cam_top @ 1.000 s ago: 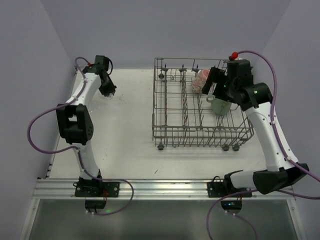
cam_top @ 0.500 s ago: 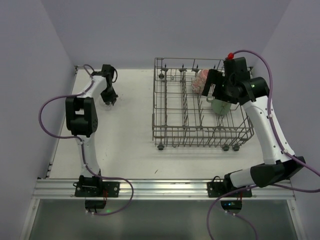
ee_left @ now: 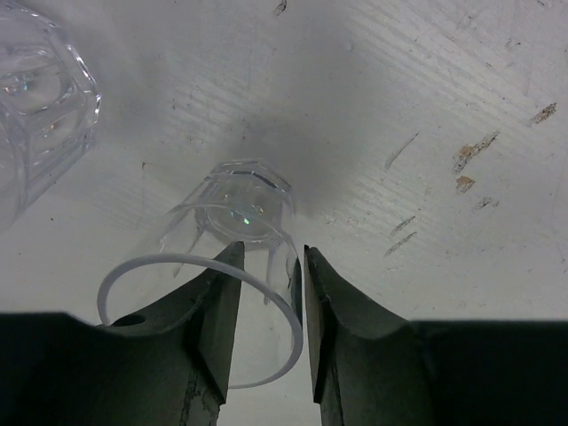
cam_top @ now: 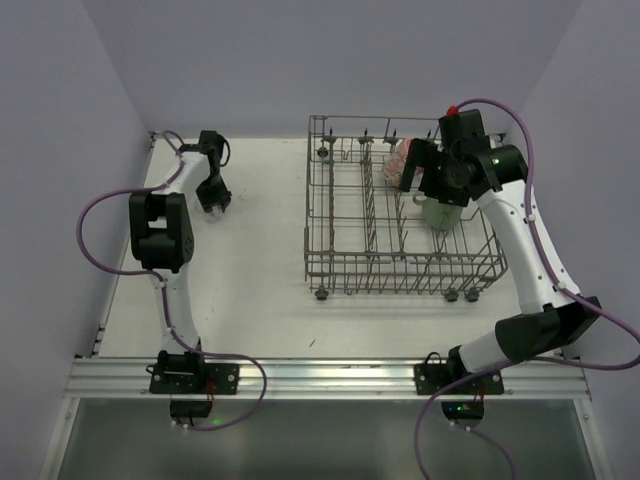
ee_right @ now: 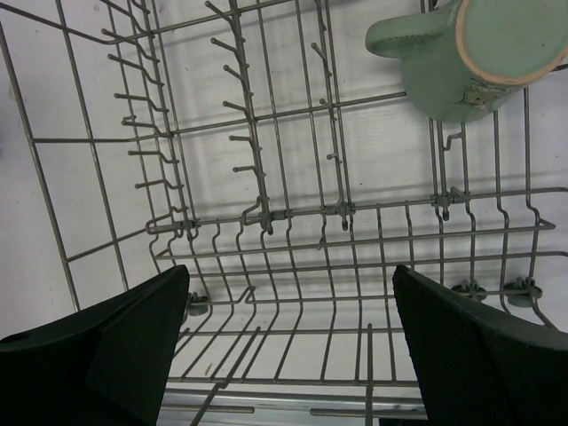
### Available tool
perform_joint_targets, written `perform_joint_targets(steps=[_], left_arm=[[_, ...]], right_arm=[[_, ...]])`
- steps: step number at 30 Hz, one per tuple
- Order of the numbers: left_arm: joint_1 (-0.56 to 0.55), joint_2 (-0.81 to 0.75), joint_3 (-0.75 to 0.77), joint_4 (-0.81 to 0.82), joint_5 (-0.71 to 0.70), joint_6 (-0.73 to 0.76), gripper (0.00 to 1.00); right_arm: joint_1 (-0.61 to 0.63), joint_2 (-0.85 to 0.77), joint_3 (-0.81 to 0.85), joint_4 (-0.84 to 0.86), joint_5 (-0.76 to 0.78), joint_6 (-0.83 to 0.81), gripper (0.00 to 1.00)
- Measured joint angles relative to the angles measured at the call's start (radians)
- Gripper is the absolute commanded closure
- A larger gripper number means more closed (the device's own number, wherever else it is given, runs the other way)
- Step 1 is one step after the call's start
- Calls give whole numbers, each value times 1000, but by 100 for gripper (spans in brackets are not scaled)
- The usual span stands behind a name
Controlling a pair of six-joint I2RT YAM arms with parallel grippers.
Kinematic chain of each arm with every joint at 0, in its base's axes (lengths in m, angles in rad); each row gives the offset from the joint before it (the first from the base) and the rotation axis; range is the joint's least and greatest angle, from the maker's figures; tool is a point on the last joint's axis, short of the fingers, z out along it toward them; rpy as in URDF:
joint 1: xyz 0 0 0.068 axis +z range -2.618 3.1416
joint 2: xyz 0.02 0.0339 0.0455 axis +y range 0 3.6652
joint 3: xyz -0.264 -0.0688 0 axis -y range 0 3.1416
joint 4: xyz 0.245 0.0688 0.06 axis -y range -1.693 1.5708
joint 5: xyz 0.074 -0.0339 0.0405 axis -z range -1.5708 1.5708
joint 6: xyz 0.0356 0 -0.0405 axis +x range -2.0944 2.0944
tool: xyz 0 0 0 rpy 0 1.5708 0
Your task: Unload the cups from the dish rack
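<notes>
My left gripper is low at the far left of the table. In the left wrist view it straddles the wall of a clear glass tumbler that stands on the table. One finger is inside the rim and one outside, and the jaws stand slightly apart. A second clear tumbler stands just beside it. My right gripper hangs wide open and empty over the dish rack. The mint-green mug sits in the rack's right side. The pink-red cup sits at the rack's far edge, partly hidden by the gripper.
The rack's upright tines and wire floor lie below my right gripper. The table spreads between the rack and the left arm. Purple walls close in on three sides.
My left arm has folded inward and its gripper has come down lower at the far left. My right gripper has turned a little over the rack.
</notes>
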Motion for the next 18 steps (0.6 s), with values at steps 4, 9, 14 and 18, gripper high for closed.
perform_joint_targets(steps=[4, 9, 14, 18], left_arm=[[1, 0, 0, 1, 0, -1, 59], [1, -9, 0, -2, 1, -1, 56], [1, -74, 0, -6, 6, 4, 55], [1, -158, 0, -5, 10, 18, 54]], right_arm=[[0, 27, 37, -8, -2, 0, 1], [-1, 90, 154, -32, -3, 0, 1], [-21, 201, 324, -60, -15, 21, 1], [-75, 293, 382, -61, -39, 72, 1]])
